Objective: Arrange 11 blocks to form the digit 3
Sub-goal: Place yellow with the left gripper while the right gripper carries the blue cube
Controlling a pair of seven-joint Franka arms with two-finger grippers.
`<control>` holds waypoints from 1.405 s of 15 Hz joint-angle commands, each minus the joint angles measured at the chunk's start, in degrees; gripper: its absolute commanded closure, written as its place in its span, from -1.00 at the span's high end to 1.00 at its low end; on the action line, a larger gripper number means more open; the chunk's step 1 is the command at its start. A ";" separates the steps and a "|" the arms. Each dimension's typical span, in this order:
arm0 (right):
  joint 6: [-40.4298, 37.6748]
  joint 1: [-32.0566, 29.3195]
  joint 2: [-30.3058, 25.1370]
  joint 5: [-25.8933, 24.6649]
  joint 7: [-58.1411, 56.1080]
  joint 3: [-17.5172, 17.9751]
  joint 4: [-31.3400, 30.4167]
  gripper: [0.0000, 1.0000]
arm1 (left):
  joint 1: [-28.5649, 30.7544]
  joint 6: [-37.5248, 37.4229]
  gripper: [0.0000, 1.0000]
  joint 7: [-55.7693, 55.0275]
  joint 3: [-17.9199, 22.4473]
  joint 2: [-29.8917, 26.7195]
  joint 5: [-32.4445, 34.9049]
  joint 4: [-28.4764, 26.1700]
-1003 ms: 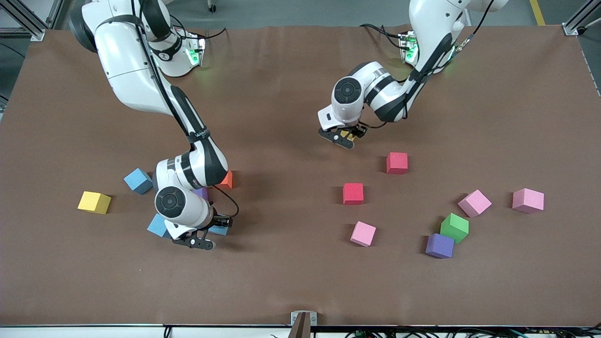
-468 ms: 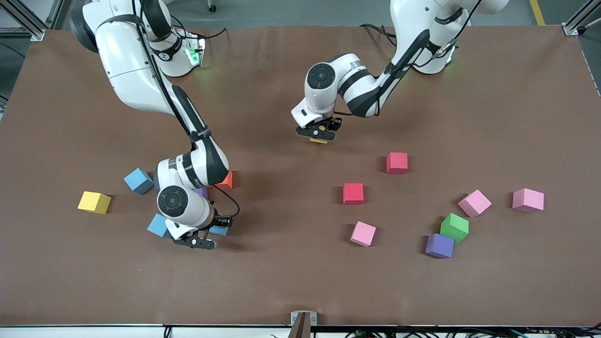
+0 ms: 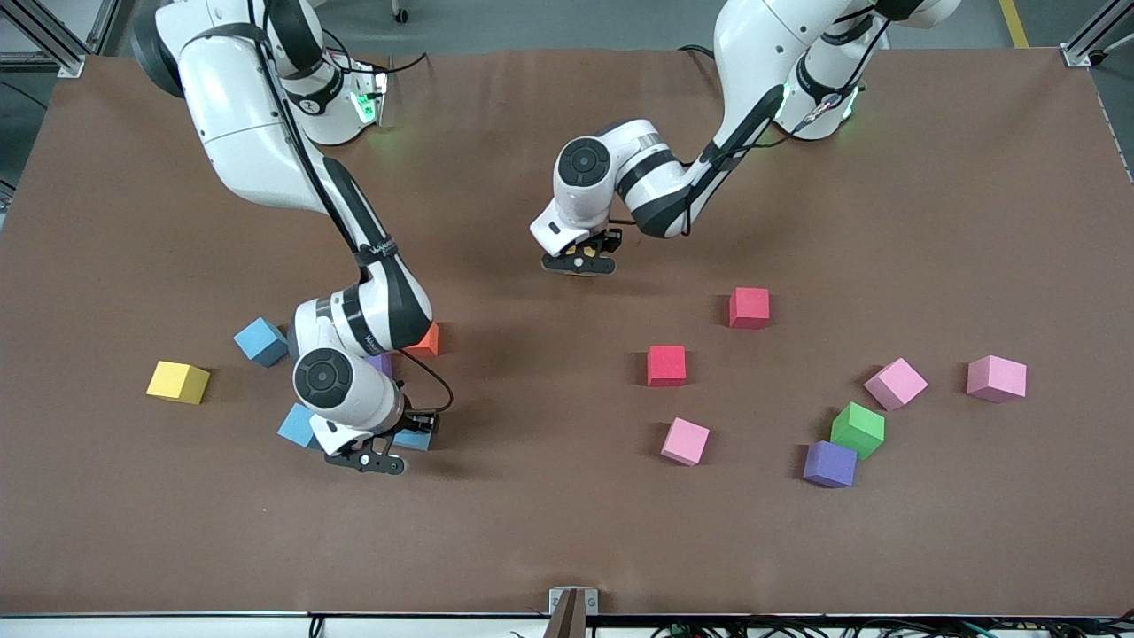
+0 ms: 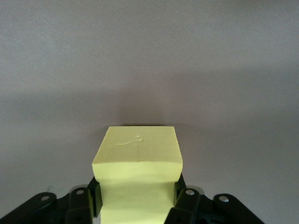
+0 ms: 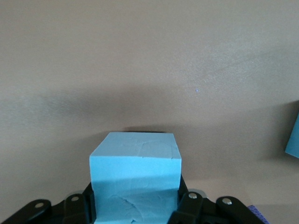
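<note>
Both hands carrying blocks, no digit 3 started

The left hand [image 3: 580, 263] grips a yellow block [image 4: 138, 158] over mid-surface; the right hand [image 3: 372, 456] grips a blue block [image 5: 135, 179] by the right arm's end. Other blocks [image 3: 666, 365] lie scattered. Next, I judge, set one down as anchor.

Blocks all over, no 3 yet

Yellow block [image 4: 138, 165] and blue block [image 5: 134, 179] are each gripped in an end effector; red [image 3: 749, 307], pink [image 3: 685, 441], green [image 3: 858, 430] and purple [image 3: 830, 463] lie apart on the worktop.

Brown cloth-covered table [image 3: 549, 532], grey floor — aluminium frame posts [image 3: 53, 40] at corners
</note>
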 commanded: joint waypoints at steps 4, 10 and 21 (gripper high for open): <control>-0.74 0.79 -1.66 -1.17 0.13 0.23 -0.70 -0.24 | -0.69 -0.74 -0.17 -3.94 0.08 1.39 0.23 1.73; -0.91 0.88 -3.50 -0.91 -0.66 2.24 -1.32 -0.20 | -0.69 -0.74 0.08 -4.65 0.17 2.61 1.10 1.73; 4.79 0.88 -19.75 -1.00 -15.74 5.51 -22.56 -0.08 | 0.18 -9.07 1.00 -4.12 0.35 -3.53 4.36 3.40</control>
